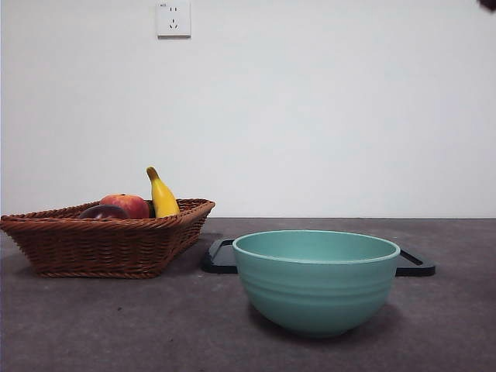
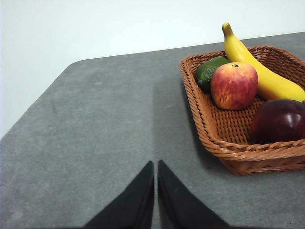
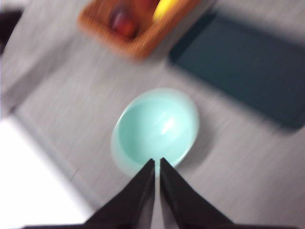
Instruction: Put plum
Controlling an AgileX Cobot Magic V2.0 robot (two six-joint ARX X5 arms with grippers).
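The plum (image 1: 102, 211), dark maroon and glossy, lies in the wicker basket (image 1: 101, 244) at the left, at its near corner in the left wrist view (image 2: 279, 120). My left gripper (image 2: 156, 163) is shut and empty over bare table, apart from the basket's side. My right gripper (image 3: 157, 161) is shut and empty, high above the teal bowl (image 3: 155, 129); that view is blurred. In the front view only a black arm tip (image 1: 488, 4) shows at the top right corner.
The basket also holds a red-orange fruit (image 2: 234, 85), a banana (image 2: 264, 76) and a green avocado (image 2: 209, 72). The teal bowl (image 1: 316, 279) stands front and centre, with a flat black tray (image 1: 417, 265) behind it. A wall socket (image 1: 173, 18) is on the wall.
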